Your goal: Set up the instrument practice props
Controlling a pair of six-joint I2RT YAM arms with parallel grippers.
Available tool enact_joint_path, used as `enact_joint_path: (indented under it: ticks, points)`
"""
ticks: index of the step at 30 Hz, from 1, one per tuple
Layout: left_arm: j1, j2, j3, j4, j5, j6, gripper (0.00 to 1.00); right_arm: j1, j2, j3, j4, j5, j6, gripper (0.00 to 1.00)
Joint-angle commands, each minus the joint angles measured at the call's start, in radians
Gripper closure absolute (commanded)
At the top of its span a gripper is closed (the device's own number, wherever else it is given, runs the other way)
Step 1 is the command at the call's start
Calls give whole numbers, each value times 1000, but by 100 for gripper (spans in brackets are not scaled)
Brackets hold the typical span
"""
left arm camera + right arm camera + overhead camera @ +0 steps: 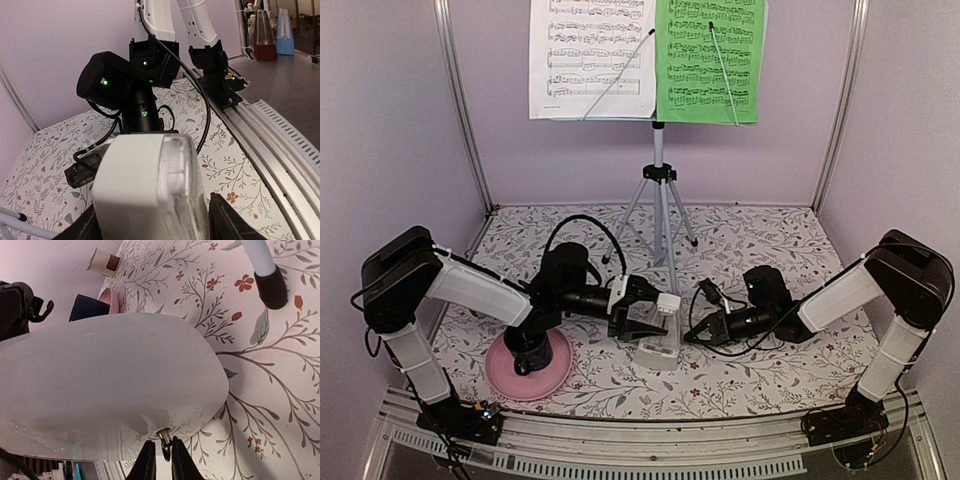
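Note:
The music stand (658,190) rises on its silver tripod at the back centre. It carries the white sheet of music (592,55) and the green sheet of music (710,55) side by side. The small white metronome (660,345) stands mid-table, and my left gripper (650,318) is shut on its body. It fills the left wrist view (145,185) between my dark fingers (227,220). My right gripper (692,335) is at its right side. In the right wrist view the jaws (162,460) stand slightly apart around the small metal winding key (165,447) of the metronome (100,385).
A pink plate (555,375) with a dark mug (90,307) sits under my left arm, a small beige cup (102,261) beyond it. A tripod foot (270,287) rests close to my right gripper. The metal rail (650,440) runs along the near edge.

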Motion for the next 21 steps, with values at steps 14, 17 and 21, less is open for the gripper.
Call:
enact_joint_path:
  ticks: [14, 17, 21]
  points:
    - [42, -92, -72, 147, -74, -7, 9, 12, -136, -34, -72, -88, 21, 37]
    - [43, -158, -161, 201, -134, -63, 7, -31, -195, -18, -133, -74, -34, 30]
    - [19, -270, -311, 284, -302, -199, 9, -104, -229, 40, -165, -41, -98, 19]
